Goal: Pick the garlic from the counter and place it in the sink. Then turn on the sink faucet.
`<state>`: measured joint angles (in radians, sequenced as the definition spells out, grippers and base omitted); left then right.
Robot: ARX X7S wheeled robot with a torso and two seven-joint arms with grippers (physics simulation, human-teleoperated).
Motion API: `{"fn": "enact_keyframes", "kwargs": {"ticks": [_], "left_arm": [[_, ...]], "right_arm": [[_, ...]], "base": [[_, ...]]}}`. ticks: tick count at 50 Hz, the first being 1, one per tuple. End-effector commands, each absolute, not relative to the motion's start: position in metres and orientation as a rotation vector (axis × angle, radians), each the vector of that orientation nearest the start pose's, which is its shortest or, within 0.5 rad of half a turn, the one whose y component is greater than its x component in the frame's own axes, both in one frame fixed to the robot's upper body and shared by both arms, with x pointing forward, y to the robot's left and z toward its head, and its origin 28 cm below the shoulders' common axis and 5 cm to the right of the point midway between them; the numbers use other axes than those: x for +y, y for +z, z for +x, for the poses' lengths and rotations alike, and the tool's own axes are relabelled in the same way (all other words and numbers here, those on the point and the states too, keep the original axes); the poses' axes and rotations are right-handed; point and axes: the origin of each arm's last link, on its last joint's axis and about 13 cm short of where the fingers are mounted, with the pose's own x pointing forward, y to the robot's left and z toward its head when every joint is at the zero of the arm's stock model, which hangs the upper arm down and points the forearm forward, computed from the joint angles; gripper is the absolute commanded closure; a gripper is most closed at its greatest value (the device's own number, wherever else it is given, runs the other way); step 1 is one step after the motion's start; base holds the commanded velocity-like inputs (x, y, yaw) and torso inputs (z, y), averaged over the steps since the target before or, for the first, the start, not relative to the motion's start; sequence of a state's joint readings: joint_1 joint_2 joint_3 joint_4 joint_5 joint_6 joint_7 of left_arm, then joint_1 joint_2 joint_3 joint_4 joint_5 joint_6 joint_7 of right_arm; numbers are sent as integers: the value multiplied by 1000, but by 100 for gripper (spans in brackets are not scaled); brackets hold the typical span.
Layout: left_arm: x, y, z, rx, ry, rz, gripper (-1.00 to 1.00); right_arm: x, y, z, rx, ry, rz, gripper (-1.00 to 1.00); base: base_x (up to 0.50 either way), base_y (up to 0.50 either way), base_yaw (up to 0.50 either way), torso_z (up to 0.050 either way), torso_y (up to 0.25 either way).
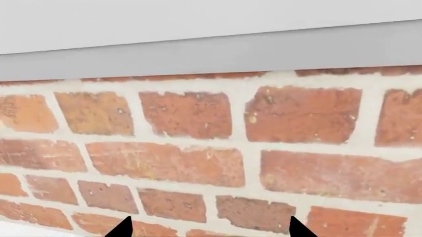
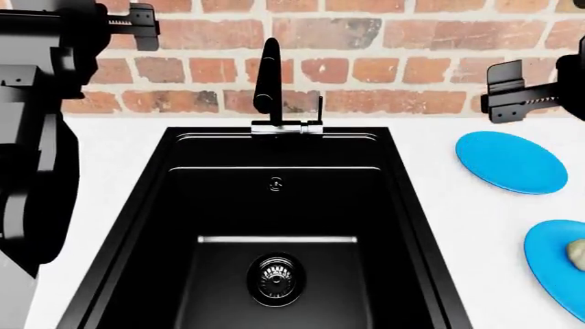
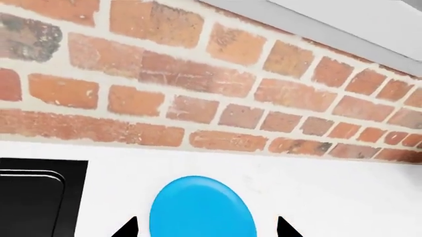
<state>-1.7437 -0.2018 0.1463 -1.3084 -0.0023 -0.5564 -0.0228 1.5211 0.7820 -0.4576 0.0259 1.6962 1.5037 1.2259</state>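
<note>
The garlic point(image 2: 576, 252), a small cream bulb, lies on a blue plate point(image 2: 555, 274) at the right edge of the white counter point(image 2: 109, 151). The black sink point(image 2: 188, 205) fills the middle, with its drain strainer point(image 2: 276, 277) and overflow hole point(image 2: 275, 183). The black faucet point(image 2: 268, 79) with its thin lever point(image 2: 319, 110) stands behind the sink. My left gripper point(image 2: 146, 26) is raised at the far left, open and empty, and faces the brick wall point(image 1: 209, 230). My right gripper point(image 2: 498, 91) is open and empty above the far blue plate point(image 2: 510, 161), well away from the garlic.
A brick wall point(image 2: 412, 68) runs behind the counter, with a grey and white ledge above it point(image 1: 211, 49). The right wrist view shows the far blue plate point(image 3: 202, 207) between my fingertips point(image 3: 128, 228) and a corner of the sink point(image 3: 33, 197).
</note>
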Motion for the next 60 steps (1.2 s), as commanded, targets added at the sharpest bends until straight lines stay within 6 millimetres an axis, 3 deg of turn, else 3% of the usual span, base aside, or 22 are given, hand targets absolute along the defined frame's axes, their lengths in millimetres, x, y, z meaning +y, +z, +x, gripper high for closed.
{"fn": "enact_keyframes", "kwargs": {"ticks": [1, 16, 33, 60], "left_arm": [[296, 335, 417, 137, 255, 92, -100], [296, 334, 417, 143, 257, 90, -100], [297, 335, 417, 143, 261, 91, -100], [297, 332, 417, 150, 261, 92, -100]], "right_arm": [[-193, 338, 229, 357, -314, -315, -100], [-202, 330, 193, 392, -284, -267, -100], [-216, 336, 158, 397, -295, -192, -100], [-230, 316, 143, 475, -344, -150, -100]], "base": [[0, 0, 0, 0, 0], [0, 0, 0, 0, 0], [0, 0, 0, 0, 0], [0, 0, 0, 0, 0]]}}
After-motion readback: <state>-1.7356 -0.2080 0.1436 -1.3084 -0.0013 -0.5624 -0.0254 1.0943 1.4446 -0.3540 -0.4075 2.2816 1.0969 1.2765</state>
